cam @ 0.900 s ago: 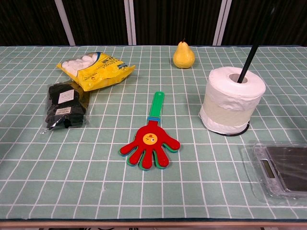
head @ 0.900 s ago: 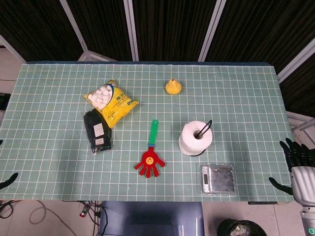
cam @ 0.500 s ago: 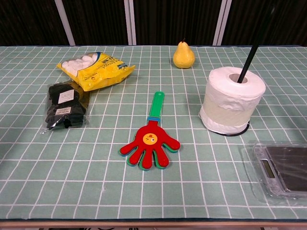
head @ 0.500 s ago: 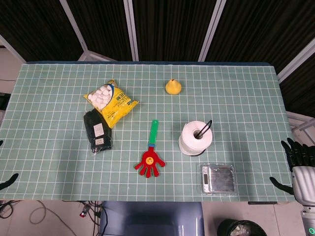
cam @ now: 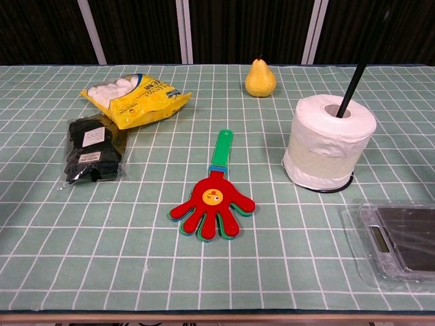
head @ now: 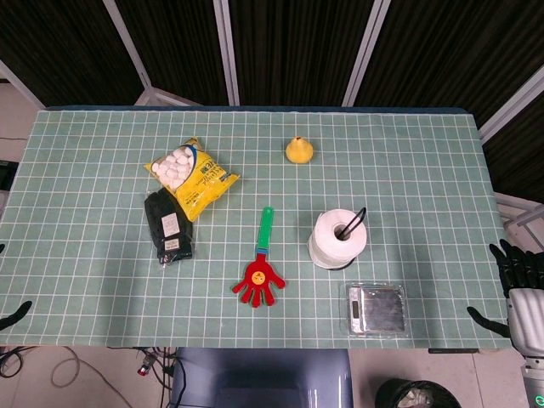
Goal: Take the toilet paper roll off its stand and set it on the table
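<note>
A white toilet paper roll [head: 338,238] [cam: 328,140] stands upright on its black stand, right of the table's middle. The stand's rod [head: 357,218] [cam: 353,75] pokes up through the core, and its ring base [cam: 334,191] shows under the roll. My right hand [head: 517,293] hangs beyond the table's right front corner, fingers spread and empty, far from the roll. Of my left hand only a dark fingertip [head: 14,312] peeks in at the lower left edge of the head view. The chest view shows neither hand.
A red hand-shaped clapper toy [head: 261,274] [cam: 214,197] lies left of the roll. A boxed scale [head: 376,308] [cam: 401,244] sits in front of it. A yellow pear [head: 298,150] [cam: 259,78] is behind. A yellow bag [head: 192,177] and black packet [head: 167,226] lie left.
My right hand has barely moved. Everything on the table has stayed put.
</note>
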{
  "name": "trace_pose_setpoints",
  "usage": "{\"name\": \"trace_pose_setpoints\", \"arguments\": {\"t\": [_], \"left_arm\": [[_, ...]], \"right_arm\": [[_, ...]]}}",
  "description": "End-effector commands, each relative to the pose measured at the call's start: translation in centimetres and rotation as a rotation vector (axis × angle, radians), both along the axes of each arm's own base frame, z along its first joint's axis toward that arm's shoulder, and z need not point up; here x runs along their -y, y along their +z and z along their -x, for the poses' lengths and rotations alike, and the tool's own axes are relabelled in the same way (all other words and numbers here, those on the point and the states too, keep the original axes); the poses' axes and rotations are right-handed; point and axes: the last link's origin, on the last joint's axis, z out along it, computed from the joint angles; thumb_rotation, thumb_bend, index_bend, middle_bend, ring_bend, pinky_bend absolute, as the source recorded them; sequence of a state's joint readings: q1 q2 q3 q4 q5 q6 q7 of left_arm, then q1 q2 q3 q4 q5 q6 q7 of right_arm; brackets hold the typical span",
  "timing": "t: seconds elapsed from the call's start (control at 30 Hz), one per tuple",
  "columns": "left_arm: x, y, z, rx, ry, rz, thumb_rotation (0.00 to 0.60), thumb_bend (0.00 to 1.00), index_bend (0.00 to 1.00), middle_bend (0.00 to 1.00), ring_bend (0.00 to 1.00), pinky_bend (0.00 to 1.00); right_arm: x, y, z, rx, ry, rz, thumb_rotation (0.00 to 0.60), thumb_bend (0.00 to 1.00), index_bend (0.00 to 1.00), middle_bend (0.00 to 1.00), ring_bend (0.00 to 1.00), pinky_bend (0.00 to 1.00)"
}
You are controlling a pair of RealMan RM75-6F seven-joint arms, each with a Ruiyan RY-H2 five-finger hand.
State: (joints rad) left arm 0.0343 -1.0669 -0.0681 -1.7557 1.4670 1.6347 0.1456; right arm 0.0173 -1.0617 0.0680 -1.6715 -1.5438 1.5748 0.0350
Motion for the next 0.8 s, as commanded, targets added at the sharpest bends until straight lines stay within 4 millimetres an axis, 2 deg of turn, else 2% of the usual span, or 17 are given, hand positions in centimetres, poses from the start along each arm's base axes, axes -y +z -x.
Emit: {"name": "trace_pose_setpoints", "arguments": {"t": [0.03,0.13,0.27,0.47,0.57,0.8], "left_arm": [[-0.1,0.0,0.1,0.001,0.003,0.0,0.6,0.12,0.13,0.0,0.0,0.0],[-0.1,-0.1,0.1,0.001,0.004,0.007,0.6,0.12,0.13,0.0,0.0,0.0],[-0.2,-0.3,0.1,0.001,0.006,0.017,0.6,0.12,0.13,0.0,0.0,0.0],[-0.3,-0.4,0.0,0.0,0.004,0.021,0.6,0.12,0.13,0.0,0.0,0.0],[-0.3,-0.4,0.1,0.0,0.008,0.021,0.6,0.12,0.13,0.0,0.0,0.0],[-0.3,-0.4,0.1,-0.002,0.008,0.024,0.6,0.12,0.13,0.0,0.0,0.0]], "right_arm": [[0.0,-0.3,0.0,0.043,-0.017,-0.018,0.6,0.0,0.0,0.0,0.0,0.0],[0.0,-0.6,0.0,0.098,-0.03,-0.037,0.6,0.0,0.0,0.0,0.0,0.0],[0.9,-1.8,-0.3,0.304,-0.044,-0.071,0.6,0.0,0.0,0.0,0.0,0.0],[4.2,-4.1,-1.6,0.698,-0.062,-0.161,0.6,0.0,0.0,0.0,0.0,0.0],[6.3,-6.2,-2.1,0.908,-0.124,-0.262,0.6,0.0,0.0,0.0,0.0,0.0],[8.3,-10.2,-1.8,0.992,-0.148,-0.249,0.6,0.0,0.0,0.0,0.0,0.0]]}}
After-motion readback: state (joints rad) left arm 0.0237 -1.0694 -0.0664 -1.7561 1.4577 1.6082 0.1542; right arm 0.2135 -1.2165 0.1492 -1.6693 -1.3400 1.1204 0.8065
